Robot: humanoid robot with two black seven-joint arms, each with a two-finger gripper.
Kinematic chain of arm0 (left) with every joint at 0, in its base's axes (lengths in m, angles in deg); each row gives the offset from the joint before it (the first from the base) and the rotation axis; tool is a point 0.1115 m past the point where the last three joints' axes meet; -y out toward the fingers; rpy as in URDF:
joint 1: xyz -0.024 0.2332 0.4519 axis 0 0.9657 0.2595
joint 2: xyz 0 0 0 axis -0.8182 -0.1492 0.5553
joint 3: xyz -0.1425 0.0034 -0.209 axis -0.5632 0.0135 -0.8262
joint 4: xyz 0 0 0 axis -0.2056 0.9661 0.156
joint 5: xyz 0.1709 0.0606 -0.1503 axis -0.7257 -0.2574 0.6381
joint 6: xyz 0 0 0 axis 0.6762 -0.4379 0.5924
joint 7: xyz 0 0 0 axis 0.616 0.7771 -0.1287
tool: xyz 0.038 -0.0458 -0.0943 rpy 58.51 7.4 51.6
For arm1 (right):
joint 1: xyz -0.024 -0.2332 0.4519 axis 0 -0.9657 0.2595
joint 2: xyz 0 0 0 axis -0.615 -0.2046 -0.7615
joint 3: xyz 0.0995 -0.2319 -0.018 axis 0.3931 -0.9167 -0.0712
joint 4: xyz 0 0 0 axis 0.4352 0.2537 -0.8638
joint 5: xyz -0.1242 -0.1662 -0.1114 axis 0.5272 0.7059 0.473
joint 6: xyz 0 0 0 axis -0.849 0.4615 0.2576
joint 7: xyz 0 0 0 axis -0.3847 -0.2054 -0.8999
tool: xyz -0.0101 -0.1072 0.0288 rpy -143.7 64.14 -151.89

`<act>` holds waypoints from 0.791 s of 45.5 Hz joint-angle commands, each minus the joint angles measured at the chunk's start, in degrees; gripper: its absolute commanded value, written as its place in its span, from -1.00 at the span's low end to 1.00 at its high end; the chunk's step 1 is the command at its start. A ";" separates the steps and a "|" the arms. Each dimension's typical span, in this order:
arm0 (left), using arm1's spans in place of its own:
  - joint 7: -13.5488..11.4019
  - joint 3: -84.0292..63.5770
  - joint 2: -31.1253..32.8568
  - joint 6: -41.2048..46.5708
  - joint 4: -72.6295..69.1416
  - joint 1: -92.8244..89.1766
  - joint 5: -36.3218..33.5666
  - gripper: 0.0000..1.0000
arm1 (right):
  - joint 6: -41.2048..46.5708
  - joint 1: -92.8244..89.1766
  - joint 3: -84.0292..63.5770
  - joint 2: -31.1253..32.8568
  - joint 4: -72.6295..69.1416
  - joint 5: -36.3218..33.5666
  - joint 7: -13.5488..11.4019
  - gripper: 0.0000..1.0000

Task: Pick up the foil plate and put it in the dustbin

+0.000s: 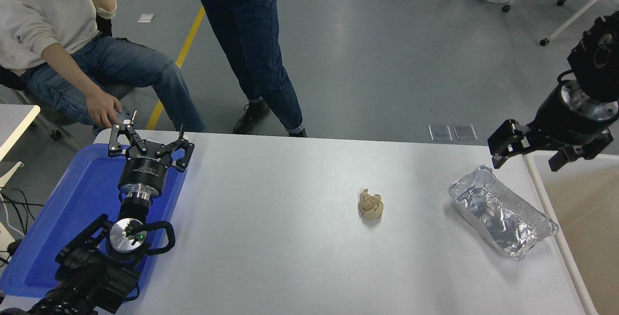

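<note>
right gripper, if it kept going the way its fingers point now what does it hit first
The right gripper is open and points left and down. The foil plate lies lower in the picture, so it likely meets the plate first, though depth is unclear.

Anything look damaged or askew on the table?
The foil plate is crumpled and lies at a slant near the dustbin. A crumpled paper wad sits loose mid-table. Nothing is spilled.
</note>
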 commanded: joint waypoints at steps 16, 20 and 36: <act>0.00 0.00 0.00 0.00 0.00 0.00 -0.03 1.00 | -19.47 -12.31 5.19 2.67 0.44 15.56 -0.01 0.98; 0.00 0.00 0.00 -0.08 0.00 0.00 0.05 1.00 | -20.35 -14.33 5.19 2.40 2.02 17.06 -0.01 0.98; -0.18 0.00 0.00 0.00 -0.09 0.08 0.05 1.00 | -21.93 -29.09 10.63 2.75 16.16 17.85 -0.19 1.00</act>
